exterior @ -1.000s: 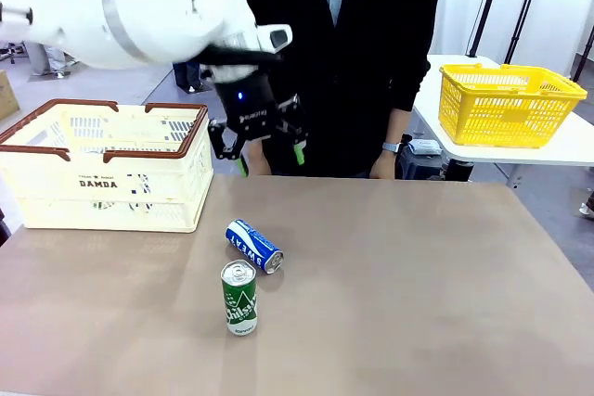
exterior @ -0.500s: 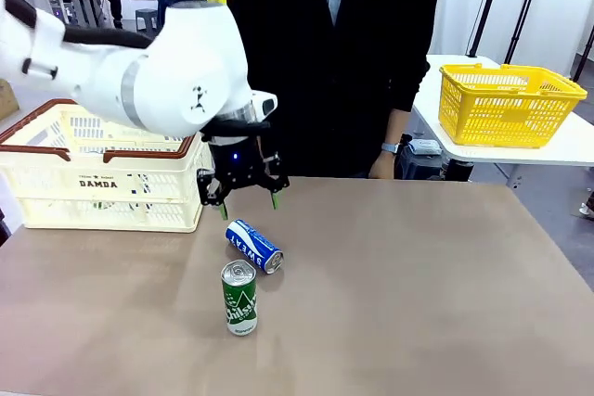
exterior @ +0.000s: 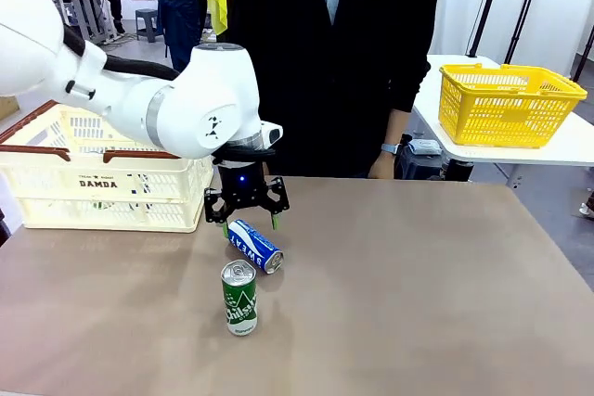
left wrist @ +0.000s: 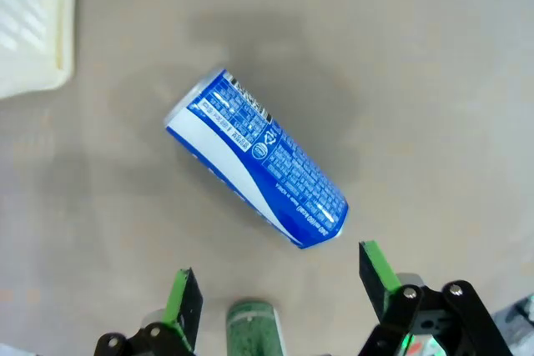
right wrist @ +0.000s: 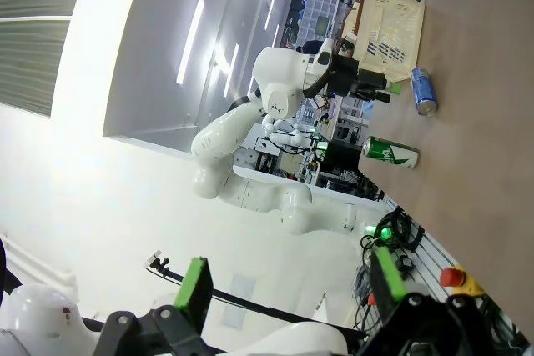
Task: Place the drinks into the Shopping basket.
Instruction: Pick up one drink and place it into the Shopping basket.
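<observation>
A blue drink can [exterior: 255, 246] lies on its side on the brown table. A green drink can [exterior: 239, 298] stands upright just in front of it. My left gripper [exterior: 247, 215] hangs open right over the blue can's far end, green pads apart, touching nothing. From the left wrist, the blue can [left wrist: 254, 168] lies diagonally ahead of the left gripper [left wrist: 279, 285], and the green can [left wrist: 254, 327] peeks in at the bottom. The cream Shopping basket [exterior: 102, 169] stands at the far left. My right gripper [right wrist: 290, 281] is open and empty, far from both cans.
A person in a dark jacket [exterior: 353, 53] stands at the far edge, a hand [exterior: 380, 166] near the table. A yellow mesh basket [exterior: 509, 104] sits on a side table at the right. The right half of the brown table [exterior: 436, 285] is bare.
My left gripper has come down and slightly toward me, from above the table's far edge to just over the blue can. Both cans stayed still.
</observation>
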Action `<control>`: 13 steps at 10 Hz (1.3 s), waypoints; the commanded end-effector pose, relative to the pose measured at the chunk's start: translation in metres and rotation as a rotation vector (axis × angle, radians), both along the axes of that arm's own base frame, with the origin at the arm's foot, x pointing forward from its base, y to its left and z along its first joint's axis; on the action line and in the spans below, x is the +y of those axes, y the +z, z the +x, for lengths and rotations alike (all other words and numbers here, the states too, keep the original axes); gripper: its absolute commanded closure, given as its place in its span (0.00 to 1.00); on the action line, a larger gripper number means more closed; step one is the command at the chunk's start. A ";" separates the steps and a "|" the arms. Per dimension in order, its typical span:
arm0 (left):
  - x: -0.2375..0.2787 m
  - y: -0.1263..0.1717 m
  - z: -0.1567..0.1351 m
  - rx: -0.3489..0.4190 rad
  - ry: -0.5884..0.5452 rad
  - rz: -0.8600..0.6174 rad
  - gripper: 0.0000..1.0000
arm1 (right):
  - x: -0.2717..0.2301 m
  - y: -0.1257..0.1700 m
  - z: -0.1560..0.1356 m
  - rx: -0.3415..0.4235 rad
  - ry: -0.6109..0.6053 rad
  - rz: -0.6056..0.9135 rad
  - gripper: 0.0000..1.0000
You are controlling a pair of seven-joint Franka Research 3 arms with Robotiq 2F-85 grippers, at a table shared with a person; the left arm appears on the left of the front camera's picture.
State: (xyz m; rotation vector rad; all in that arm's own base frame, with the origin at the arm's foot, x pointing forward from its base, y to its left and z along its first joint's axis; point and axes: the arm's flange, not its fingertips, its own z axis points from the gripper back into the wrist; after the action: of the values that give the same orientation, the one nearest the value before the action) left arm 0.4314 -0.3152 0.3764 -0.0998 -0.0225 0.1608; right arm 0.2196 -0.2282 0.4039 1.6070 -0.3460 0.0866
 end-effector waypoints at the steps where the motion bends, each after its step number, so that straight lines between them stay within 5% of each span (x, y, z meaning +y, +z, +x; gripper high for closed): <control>1: 0.003 -0.001 -0.004 -0.012 -0.029 0.002 0.00 | 0.000 0.003 -0.002 0.015 -0.003 0.009 0.00; 5: -0.002 0.000 -0.001 0.000 -0.011 0.000 0.00 | 0.000 0.003 -0.002 0.015 -0.003 0.009 0.00; 6: -0.007 -0.001 0.007 -0.008 0.307 0.044 0.00 | 0.000 0.003 -0.002 0.015 -0.003 0.009 0.00; 8: -0.015 -0.006 0.001 -0.041 0.575 0.123 0.00 | 0.000 0.003 -0.002 0.015 -0.003 0.009 0.00; 13: -0.013 -0.022 0.014 0.029 0.717 0.081 0.00 | 0.000 0.003 -0.002 0.015 -0.003 0.009 0.00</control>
State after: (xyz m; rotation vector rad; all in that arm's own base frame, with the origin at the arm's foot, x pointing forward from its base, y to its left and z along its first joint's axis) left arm 0.4388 -0.3232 0.3527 -0.0131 -0.0607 0.8082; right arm 0.2196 -0.2282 0.4039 1.6070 -0.3460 0.0864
